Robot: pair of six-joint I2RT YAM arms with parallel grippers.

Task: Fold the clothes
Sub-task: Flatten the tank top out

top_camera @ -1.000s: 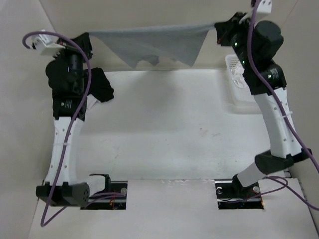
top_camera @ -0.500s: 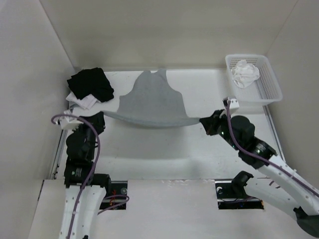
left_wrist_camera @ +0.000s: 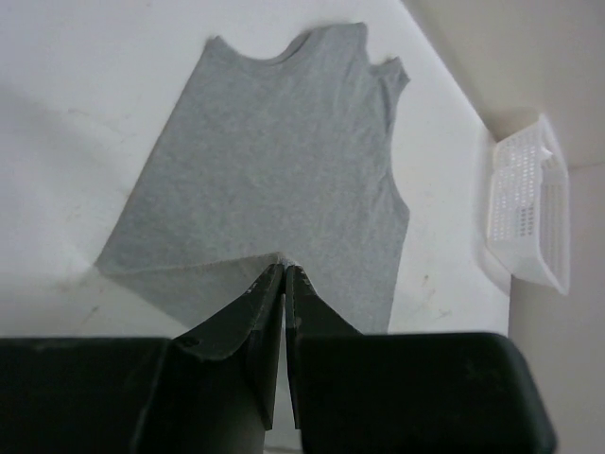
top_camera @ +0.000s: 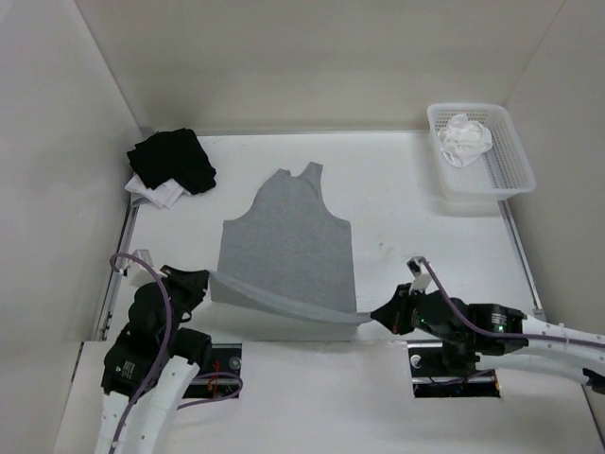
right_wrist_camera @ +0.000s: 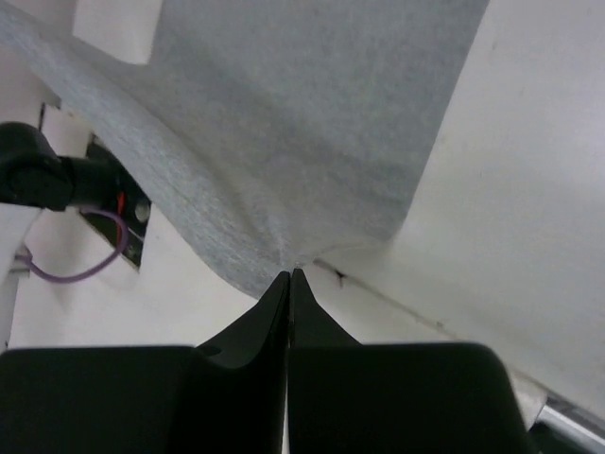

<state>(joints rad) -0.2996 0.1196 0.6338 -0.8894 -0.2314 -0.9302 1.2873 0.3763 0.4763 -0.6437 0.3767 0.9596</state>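
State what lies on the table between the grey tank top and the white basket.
Nothing: the top view shows only bare table between the tank top and the basket.

left arm (top_camera: 151, 352), right arm (top_camera: 558, 333): white shells, black joints | cables (top_camera: 168, 317): purple | fingers (left_wrist_camera: 250, 359): black wedges

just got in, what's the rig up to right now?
Both arms grip the grey tank top by its hem corners, left end effector on one, right end effector on the other, both shut on fabric. The top lies mostly flat on the table, straps away from the bases, hem strip lifted. No fold yet.
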